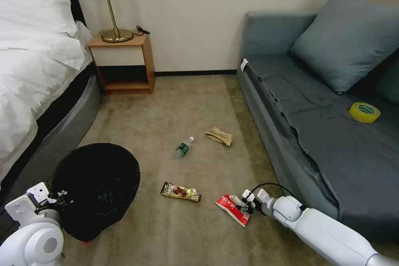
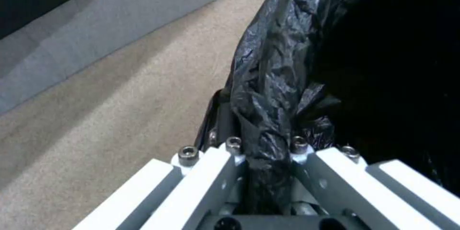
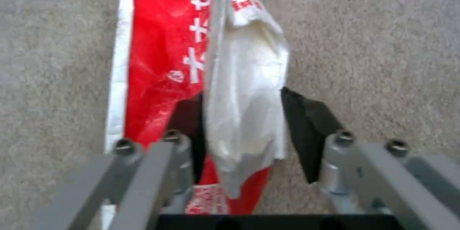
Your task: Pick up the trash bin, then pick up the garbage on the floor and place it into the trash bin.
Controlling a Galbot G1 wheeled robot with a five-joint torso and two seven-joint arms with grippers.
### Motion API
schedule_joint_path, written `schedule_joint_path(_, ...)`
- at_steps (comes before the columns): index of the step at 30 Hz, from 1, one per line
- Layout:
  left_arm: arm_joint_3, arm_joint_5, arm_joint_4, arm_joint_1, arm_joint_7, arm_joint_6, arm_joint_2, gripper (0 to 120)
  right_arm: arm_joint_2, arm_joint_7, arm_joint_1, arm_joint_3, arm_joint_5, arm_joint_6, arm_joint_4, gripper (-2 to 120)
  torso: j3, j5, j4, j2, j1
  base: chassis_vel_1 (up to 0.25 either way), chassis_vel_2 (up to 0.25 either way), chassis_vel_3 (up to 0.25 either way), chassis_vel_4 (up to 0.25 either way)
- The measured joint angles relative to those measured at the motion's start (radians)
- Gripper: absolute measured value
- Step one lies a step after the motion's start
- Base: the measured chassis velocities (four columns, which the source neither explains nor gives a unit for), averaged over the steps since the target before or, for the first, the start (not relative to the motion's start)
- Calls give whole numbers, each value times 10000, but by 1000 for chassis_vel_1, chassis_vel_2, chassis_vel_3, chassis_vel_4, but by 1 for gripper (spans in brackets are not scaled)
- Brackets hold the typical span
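The trash bin (image 1: 97, 187), a round black basket with a dark liner, is held up off the carpet at the lower left. My left gripper (image 1: 58, 197) is shut on its near rim; in the left wrist view the left gripper (image 2: 266, 151) pinches the crinkled liner and rim (image 2: 268, 115). Of the garbage, the red-white snack packet (image 1: 232, 209) lies at the tip of my right gripper (image 1: 249, 203). In the right wrist view the right gripper (image 3: 239, 115) is open, its black pads (image 3: 302, 118) either side of the packet's raised white fold (image 3: 244, 79). Farther off lie a gold-brown wrapper (image 1: 181, 191), a small bottle (image 1: 184, 147) and crumpled tan paper (image 1: 219, 136).
A grey sofa (image 1: 316, 133) runs along the right with a yellow tape roll (image 1: 364, 112) on its seat. A bed (image 1: 37, 83) lines the left, and a wooden nightstand (image 1: 122, 64) with a lamp stands by the far wall. Carpet lies between.
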Motion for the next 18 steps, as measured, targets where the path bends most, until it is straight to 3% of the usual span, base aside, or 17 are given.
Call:
schedule_joint_path(10,61,42,58,-27,1,0,14,1,-166,29,-77,9,154,329,240,0,0,0,0,0,0,0,0,0,0)
schedule_joint_path(14,100,44,77,-44,0,0,23,1,-298,162,-93,-2,460,415,559,0,0,1,0,0,0,0,0,0,0)
schedule_joint_path(18,143,44,76,-46,-5,0,51,1,-717,635,-4,-71,1307,482,1720,0,0,3,-2,0,0,0,0,0,0)
